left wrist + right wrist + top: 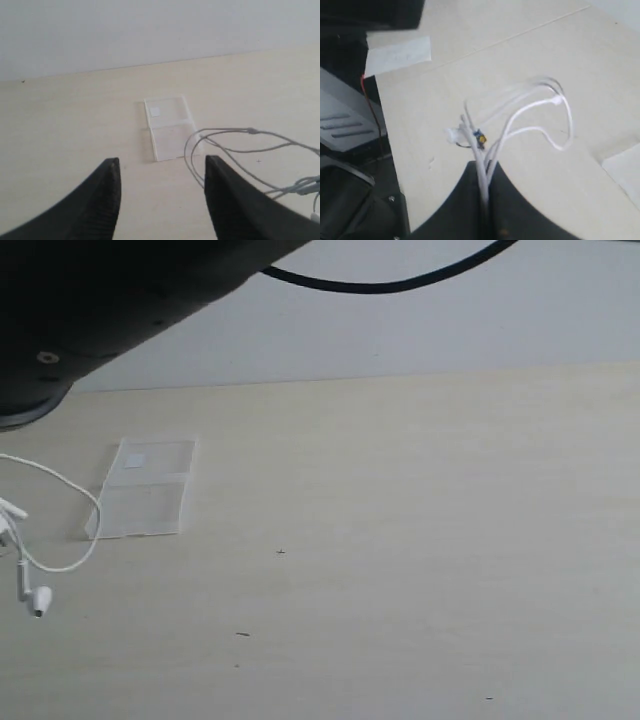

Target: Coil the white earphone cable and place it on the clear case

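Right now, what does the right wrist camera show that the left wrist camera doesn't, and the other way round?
Only the right wrist view: the right gripper shut on several bunched strands of the white earphone cable, plus dark equipment past the table's edge. Only the left wrist view: the left gripper, jaws apart and empty, and the whole clear case lying flat, with a cable loop at one long edge. Both: the cable and the pale table.

Translucent, faintly glossy plastic forms the clear case [148, 495]; the white earphone cable [480, 162] looks smooth and shiny; the table [420, 540] is pale, matt wood grain.
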Robot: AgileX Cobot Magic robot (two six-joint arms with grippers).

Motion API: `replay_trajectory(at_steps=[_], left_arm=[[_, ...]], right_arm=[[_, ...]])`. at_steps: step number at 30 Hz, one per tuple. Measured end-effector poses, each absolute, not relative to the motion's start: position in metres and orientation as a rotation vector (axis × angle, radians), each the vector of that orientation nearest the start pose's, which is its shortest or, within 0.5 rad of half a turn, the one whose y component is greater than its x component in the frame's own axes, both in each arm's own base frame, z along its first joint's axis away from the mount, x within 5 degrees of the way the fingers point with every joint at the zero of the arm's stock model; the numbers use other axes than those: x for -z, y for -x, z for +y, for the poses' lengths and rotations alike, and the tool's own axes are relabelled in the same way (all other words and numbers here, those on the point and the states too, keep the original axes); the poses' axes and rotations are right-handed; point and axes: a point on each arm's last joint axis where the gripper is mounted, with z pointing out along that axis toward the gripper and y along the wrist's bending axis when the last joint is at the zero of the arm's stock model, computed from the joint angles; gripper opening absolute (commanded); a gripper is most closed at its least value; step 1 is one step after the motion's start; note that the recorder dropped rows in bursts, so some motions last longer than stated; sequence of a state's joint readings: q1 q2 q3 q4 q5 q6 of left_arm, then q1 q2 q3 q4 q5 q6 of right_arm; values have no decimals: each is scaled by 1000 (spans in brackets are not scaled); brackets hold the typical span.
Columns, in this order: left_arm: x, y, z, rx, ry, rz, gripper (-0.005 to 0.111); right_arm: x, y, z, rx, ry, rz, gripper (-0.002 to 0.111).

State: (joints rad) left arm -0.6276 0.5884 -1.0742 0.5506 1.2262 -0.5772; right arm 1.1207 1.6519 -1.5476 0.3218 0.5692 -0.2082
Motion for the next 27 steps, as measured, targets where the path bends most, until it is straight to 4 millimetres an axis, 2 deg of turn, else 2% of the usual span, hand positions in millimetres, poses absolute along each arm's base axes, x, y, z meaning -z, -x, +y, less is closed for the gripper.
replay_trajectory(at_steps=[3, 8, 11, 16, 20, 27], left_arm=[[-422, -64, 9, 61, 44, 2072, 51], [-420, -63, 4, 131, 42, 2103, 51], [-419, -62, 1, 175, 37, 2123, 51], [-419, -54, 5, 209, 42, 2105, 51], [-421, -47, 10, 231, 45, 2074, 51], [-422, -39, 16, 239, 34, 2044, 51]], right_arm=[[-363, -158, 349, -717, 1283, 1958, 0], [-358, -166, 344, -647, 1275, 2012, 0], [-348, -188, 344, -625, 1209, 2033, 0], [-316, -235, 352, -601, 1071, 2039, 0], [-306, -260, 358, -600, 999, 2018, 0], [-295, -302, 387, -601, 943, 1985, 0]])
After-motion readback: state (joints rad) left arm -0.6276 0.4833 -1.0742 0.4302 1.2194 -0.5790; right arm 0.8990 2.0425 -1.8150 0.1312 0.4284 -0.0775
